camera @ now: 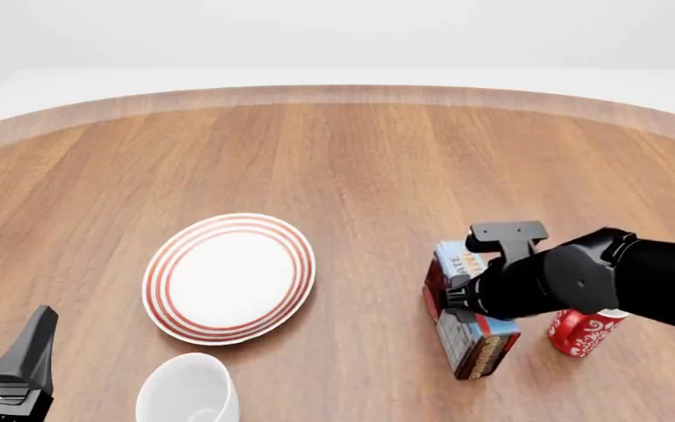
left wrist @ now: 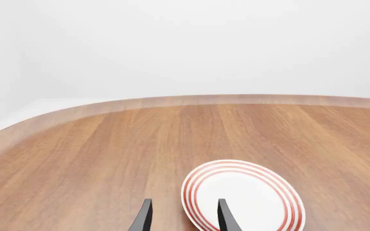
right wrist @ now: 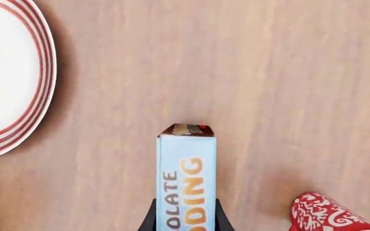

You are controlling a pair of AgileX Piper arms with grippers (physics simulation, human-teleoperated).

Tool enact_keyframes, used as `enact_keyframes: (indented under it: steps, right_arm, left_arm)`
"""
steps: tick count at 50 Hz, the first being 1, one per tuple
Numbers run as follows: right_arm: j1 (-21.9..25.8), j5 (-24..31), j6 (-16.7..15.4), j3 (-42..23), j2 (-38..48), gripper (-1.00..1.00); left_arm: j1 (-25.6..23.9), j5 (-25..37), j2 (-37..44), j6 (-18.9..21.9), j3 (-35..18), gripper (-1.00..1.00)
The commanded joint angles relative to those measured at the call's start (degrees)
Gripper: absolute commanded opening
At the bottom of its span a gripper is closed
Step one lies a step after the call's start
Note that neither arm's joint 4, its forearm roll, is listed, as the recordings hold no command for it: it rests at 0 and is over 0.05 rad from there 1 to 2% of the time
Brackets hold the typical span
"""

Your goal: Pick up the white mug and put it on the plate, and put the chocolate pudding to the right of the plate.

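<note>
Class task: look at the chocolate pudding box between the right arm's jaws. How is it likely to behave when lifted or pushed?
The pudding box looks like thin card with flat faces, so it is probably stiff but light, and could dent under a hard squeeze. It stands on a narrow edge, so a sideways push may tip it. The right gripper holds it near its middle, so it should swing little when lifted.

A wide wooden counter (camera: 350,158) fills the room, its warm brown planks running away from me to a paler, curved far edge. Behind it stands a plain white wall (camera: 337,35), evenly and softly lit, with faint shadows on the wood.
</note>
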Motion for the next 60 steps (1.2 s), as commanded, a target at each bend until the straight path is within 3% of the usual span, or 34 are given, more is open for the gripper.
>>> enact_keyframes:
  steps: [1,25,33,54,56,60]
  right_arm:
    - [-0.01,1.6,0.27,-1.0,-2.17,-1.0]
    - [1.69,4.64,3.7,-7.07,-5.24,-1.0]
    - [2.72,4.36,5.34,-8.84,-4.48,-1.0]
    - [3.82,4.48,6.14,-13.92,-1.12,-1.0]
    - [4.11,4.48,7.84,-14.01,-0.48,-1.0]
    - [3.46,4.61,6.83,-15.02,0.27,-1.0]
  left_arm:
    - [0.0,0.0,0.0,0.0,0.0,1.0]
    - [0.0,0.0,0.0,0.0,0.0,1.0]
    - [0.0,0.0,0.0,0.0,0.0,1.0]
    - [0.0,0.0,0.0,0.0,0.0,1.0]
    - [0.0,0.0,0.0,0.0,0.0,1.0]
    - [0.0,0.0,0.0,0.0,0.0,1.0]
